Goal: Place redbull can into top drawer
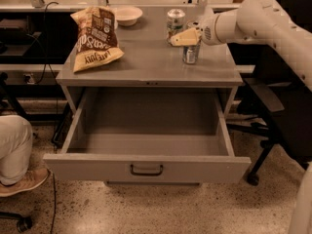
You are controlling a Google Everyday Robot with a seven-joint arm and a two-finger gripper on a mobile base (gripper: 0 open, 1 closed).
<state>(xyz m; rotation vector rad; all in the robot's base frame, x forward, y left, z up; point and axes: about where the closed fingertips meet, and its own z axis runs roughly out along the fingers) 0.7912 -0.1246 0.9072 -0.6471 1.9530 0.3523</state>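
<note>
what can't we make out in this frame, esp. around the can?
All in the camera view:
- gripper at the top of the redbull can on the cabinet top: it hides the can's upper part, so whether the can is grasped is unclear.
- top drawer: its front panel hides the nearest strip of floor.
- robot arm: cut off by the right edge.

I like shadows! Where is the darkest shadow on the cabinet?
Camera view: warm light; the deepest shadow fills the back of the wide grey metal top drawer, under the cabinet top; the gripper, at the top of the slim silver-and-blue redbull can, is brightly lit.
</note>
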